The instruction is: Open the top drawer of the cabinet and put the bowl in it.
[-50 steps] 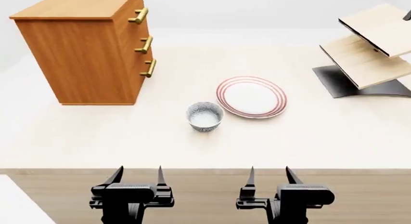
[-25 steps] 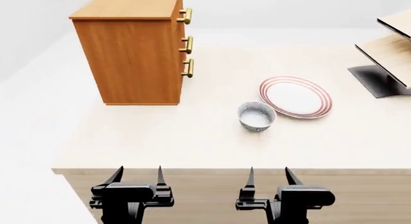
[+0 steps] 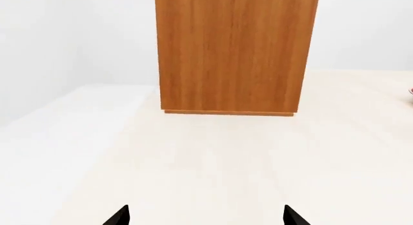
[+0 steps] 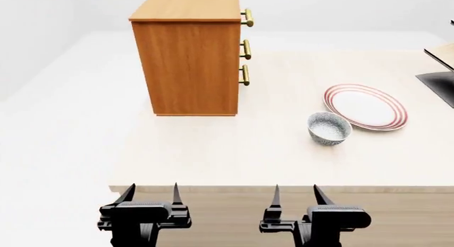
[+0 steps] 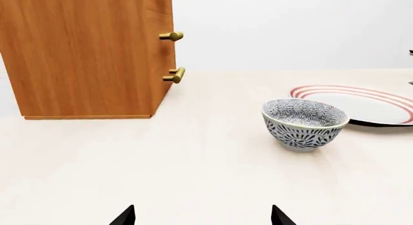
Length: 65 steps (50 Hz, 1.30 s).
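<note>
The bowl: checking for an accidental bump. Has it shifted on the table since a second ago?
No. The bowl keeps its spot beside the plate; only the view panned.

Orange-brown wood grain, smooth with a satin sheen, on the cabinet (image 4: 191, 61). Polished brass on the handle of the top drawer (image 4: 246, 17). Glazed, glossy ceramic with dense blue-grey patterning on the bowl (image 5: 304, 124); same gloss on the red-ringed plate (image 4: 365, 107) at its 2 o'clock. Pale matt wood on the table (image 4: 212, 146). Matt black plastic on the left gripper (image 4: 151, 193) and right gripper (image 4: 296, 194).
</note>
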Available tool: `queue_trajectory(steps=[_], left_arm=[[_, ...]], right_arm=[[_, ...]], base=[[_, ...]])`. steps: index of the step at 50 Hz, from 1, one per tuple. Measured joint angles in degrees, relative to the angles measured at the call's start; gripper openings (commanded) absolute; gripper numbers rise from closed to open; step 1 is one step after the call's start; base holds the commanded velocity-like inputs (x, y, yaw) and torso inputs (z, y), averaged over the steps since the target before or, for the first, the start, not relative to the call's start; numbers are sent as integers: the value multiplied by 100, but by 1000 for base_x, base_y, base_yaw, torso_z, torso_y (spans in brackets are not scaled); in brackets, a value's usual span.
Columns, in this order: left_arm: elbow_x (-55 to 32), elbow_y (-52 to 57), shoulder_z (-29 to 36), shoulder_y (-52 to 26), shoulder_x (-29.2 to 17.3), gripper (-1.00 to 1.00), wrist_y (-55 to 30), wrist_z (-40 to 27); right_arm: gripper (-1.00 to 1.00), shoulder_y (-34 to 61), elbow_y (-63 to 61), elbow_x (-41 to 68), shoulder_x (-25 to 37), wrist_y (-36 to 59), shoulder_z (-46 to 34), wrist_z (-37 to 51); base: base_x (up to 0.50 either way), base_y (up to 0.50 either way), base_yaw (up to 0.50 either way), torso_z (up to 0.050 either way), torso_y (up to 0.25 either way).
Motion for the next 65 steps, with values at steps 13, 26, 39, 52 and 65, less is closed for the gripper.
queue_trajectory(steps=[13, 26, 39, 52, 65], left_arm=[[-208, 24, 43, -4, -50, 100, 18, 25], [-357, 91, 90, -15, -116, 100, -49, 20], [-469, 164, 113, -21, -174, 100, -45, -9], [-544, 85, -39, -258, -226, 100, -31, -205], [328, -3867, -719, -3417, -852, 100, 1292, -1704]], right_arm=[[100, 9, 44, 144, 65, -65, -51, 7], [100, 5, 38, 236, 122, -98, -113, 38], [100, -2, 26, 305, 173, -130, -171, 77], [100, -34, -53, 370, 234, -135, -214, 127], [100, -53, -1342, 429, 631, 573, -42, 373]], base=[[0, 0, 0, 42, 39], [0, 0, 0, 50, 42], [0, 0, 0, 50, 37], [0, 0, 0, 40, 22], [0, 0, 0, 0, 0]])
